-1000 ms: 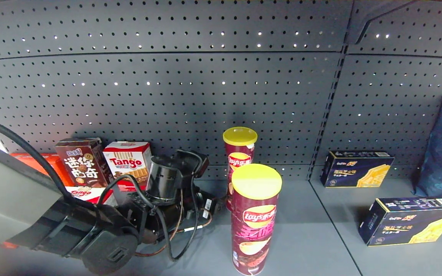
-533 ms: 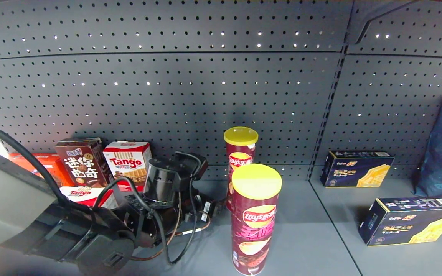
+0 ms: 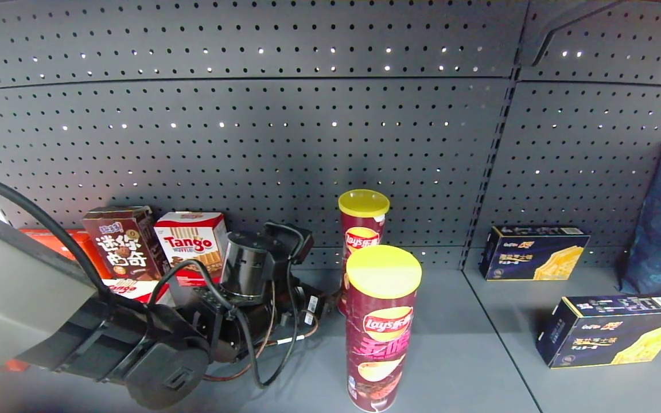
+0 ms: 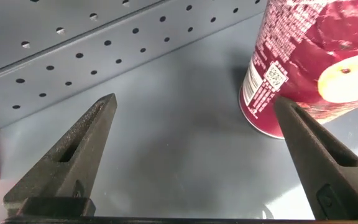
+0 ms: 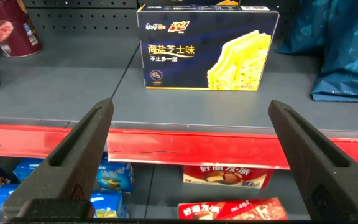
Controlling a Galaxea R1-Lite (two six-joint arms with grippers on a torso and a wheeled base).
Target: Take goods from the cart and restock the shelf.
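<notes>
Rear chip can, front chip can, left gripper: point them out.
rear chip can (image 3: pixel 361 236): head view, label under lid.
front chip can (image 3: pixel 381 344): head view, middle of side.
left gripper (image 4: pixel 192 101): left wrist view, midway between fingertips.

Dim, even light; bright pinpoints through pegboard (image 3: pixel 250 143) holes; soft shadow beside the chip can (image 4: pixel 309 56); head view's edges bow.

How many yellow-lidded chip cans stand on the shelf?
2. The front can stands near the shelf edge; the rear can stands behind it, by the pegboard. The left arm may hide more.
</notes>
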